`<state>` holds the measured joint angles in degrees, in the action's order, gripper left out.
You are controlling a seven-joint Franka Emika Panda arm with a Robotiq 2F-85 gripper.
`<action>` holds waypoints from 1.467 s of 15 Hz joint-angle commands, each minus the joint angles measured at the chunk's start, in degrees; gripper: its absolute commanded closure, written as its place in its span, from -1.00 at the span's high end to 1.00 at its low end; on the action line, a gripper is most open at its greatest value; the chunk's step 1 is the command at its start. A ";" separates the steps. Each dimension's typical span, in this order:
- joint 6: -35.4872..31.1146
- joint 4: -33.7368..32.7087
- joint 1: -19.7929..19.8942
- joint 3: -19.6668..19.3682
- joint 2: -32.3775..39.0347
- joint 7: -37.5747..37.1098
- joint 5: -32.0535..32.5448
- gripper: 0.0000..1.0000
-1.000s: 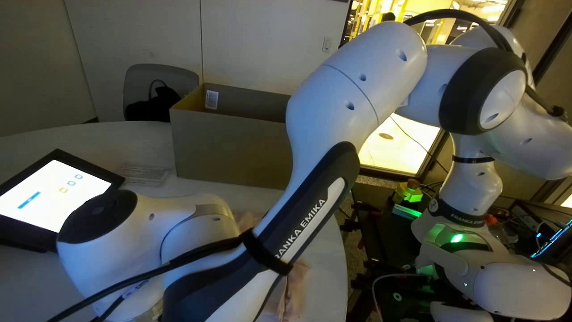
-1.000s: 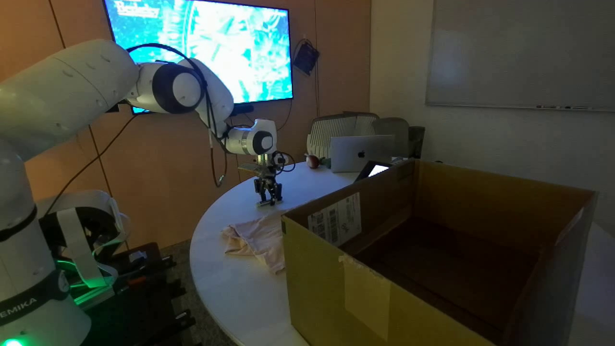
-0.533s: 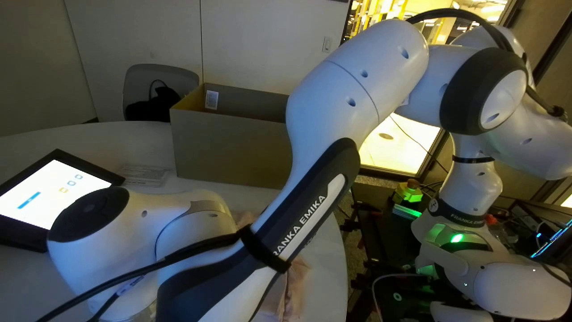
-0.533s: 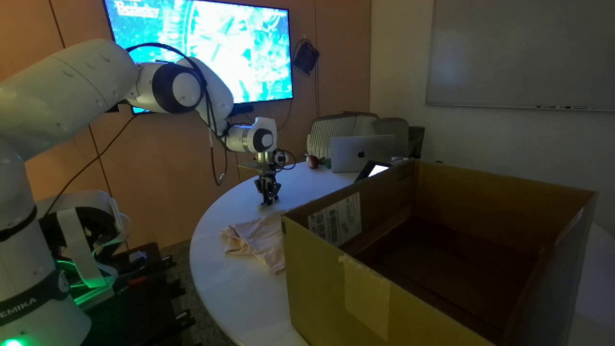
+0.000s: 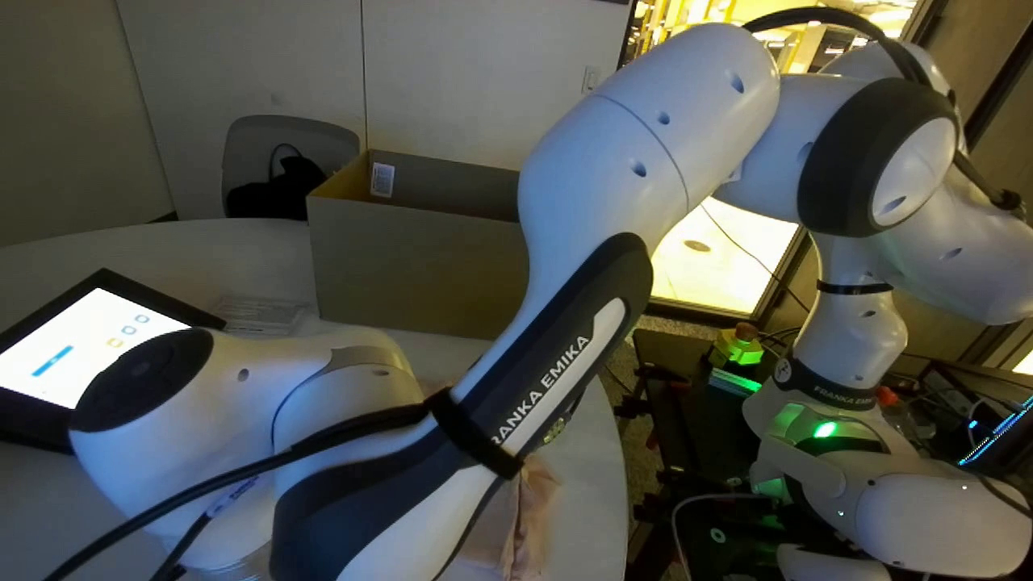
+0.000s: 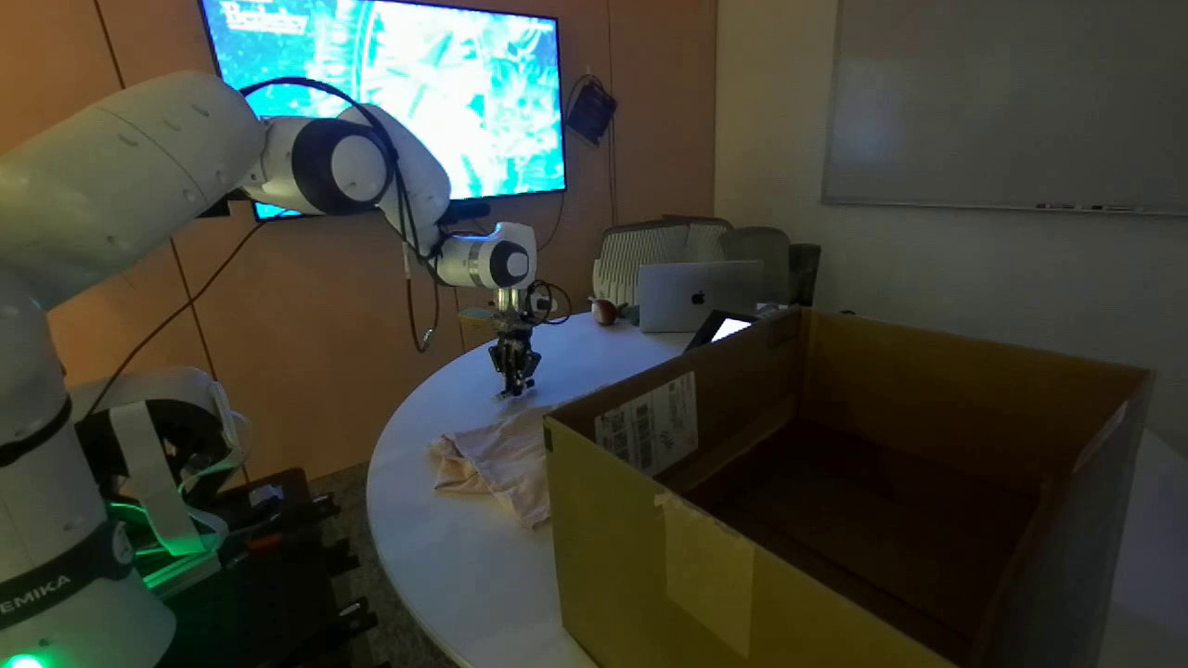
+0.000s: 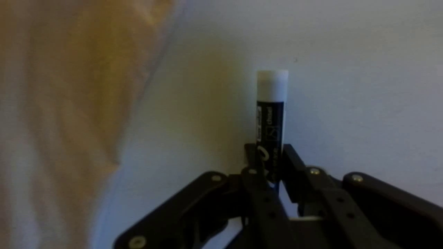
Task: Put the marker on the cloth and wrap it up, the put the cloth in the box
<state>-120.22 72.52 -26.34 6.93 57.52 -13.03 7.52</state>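
Office meeting room: big flat wall-mounted screen [image 6: 473, 93], pale rectangular whiteboard [image 6: 1002, 102]. Silver-grey laptop [image 6: 696, 306] near edge of round white tabletop [image 6: 455, 557], grey ribbed-back chair [image 6: 645, 250] beyond.

The gripper [image 7: 270, 162] has closed on the marker [image 7: 271, 121], rising slightly.

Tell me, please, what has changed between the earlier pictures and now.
The gripper has closed: its jaws stood apart a second ago and now hold the marker between them. The arm has also risen slightly; whether the marker is off the table is hard to tell. The cloth, the box and the tablet stayed put.
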 commanded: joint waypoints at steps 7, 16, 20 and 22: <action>-1.20 14.90 2.68 -3.33 -11.94 -2.20 1.11 -0.83; -13.05 28.02 3.17 -10.75 -17.88 -11.48 8.48 -0.82; -14.89 29.42 3.62 -12.95 -16.72 -13.42 12.15 -0.81; -15.00 29.37 3.51 -13.66 -15.73 -14.11 13.08 -0.81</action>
<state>-133.41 100.42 -22.45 -5.66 41.95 -24.94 18.29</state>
